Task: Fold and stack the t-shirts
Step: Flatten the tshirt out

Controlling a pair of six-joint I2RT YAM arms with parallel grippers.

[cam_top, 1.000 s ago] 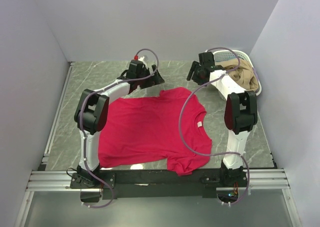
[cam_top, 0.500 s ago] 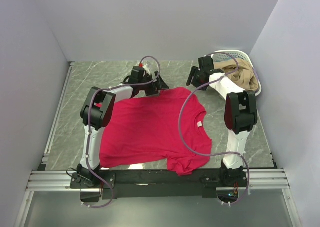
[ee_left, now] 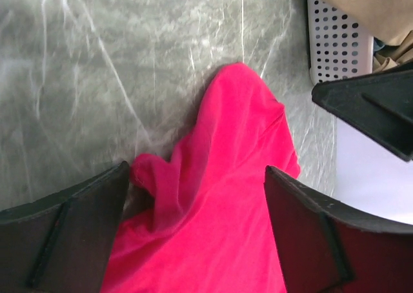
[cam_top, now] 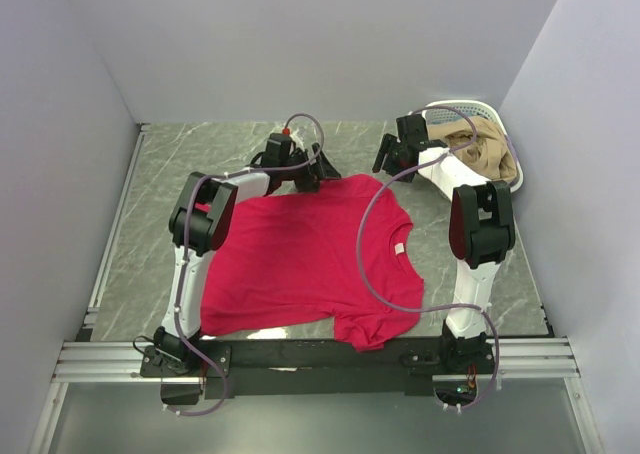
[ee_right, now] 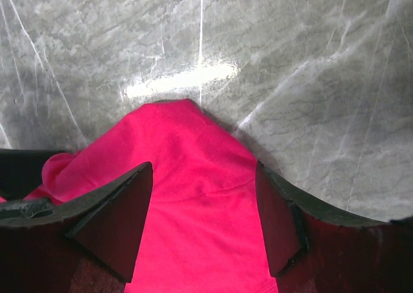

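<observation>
A: Where's the shirt?
B: The red t-shirt [cam_top: 305, 259] is spread flat in the middle of the counter [cam_top: 200, 154]. Neck label points to 3 o'clock, hem to 9.
A: Left hand?
B: The left hand [ee_left: 197, 170] is at the shirt's 12 o'clock edge, low over the far sleeve. Released: fingers wide apart, with a small bunch of sleeve cloth between them, not pinched.
A: Right hand?
B: The right hand [ee_right: 203, 167] is at 1 o'clock, near the left one and over the same sleeve's tip. Also released: fingers apart, gripping nothing.
A: Anything else?
B: A white basket [cam_top: 495, 109] in the 2 o'clock corner, with tan cloth [cam_top: 485, 149] heaped inside.
</observation>
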